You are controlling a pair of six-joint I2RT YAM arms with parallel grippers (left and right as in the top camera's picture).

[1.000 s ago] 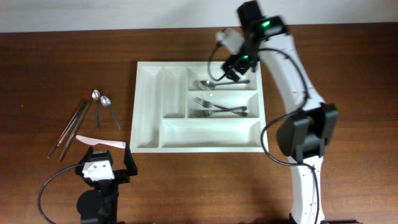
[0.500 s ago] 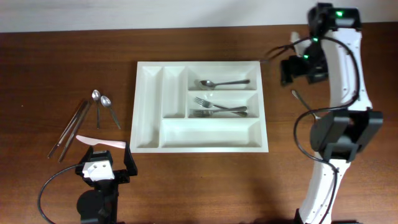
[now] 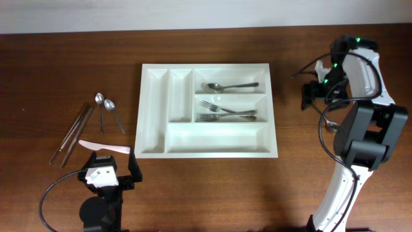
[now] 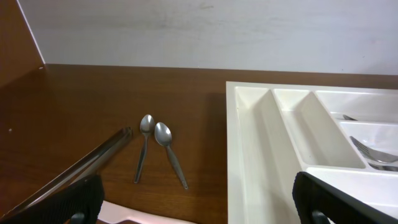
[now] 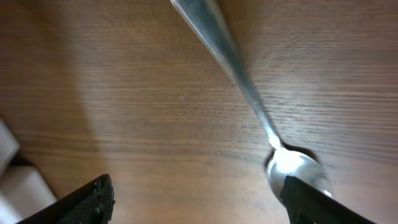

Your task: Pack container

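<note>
hovering apart, right of the container point(image 3: 219, 136), the right claw point(image 3: 314, 95) gapes

Spoon point(image 5: 249, 93): metal, lying flat, handle running from the top edge down to a bowl at lower right (the whole view is slightly blurred).
Bowl point(image 5: 298, 171): shiny, rounded, its lower edge cut off by the dark fingertip in front of it.
Desk point(image 5: 124, 93): dark brown wood grain running roughly crosswise under the spoon, with a pale sheen left of the handle.
End effector point(image 5: 202, 202): two dark fingertips point(image 5: 87, 202) at the bottom edge, one well left of the spoon, one at its bowl, spread wide with bare wood between them.
White shape point(image 5: 15, 180): far left of the spoon, at the frame edge; cannot tell what it is.
</note>
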